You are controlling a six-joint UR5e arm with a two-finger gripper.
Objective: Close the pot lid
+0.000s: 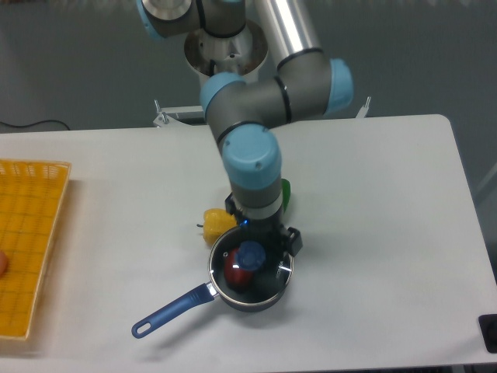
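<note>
I see a yellow toy pepper [216,223] near the middle of the frame and a green toy [285,192] just right of centre. A yellow basket [31,233] sits at the left edge on the white table [373,194].

Pot [260,299]: dark metal, smooth, with a glossy blue handle. Lid [250,268]: clear glass, reflective, thin metal rim, blue plastic-looking knob. Table [373,233]: matt white. Basket [31,241]: yellow plastic lattice.

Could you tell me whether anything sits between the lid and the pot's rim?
Nothing visible does: the lid already lies over the pot, a red item showing through its glass, the gripper just above the blue knob.
</note>
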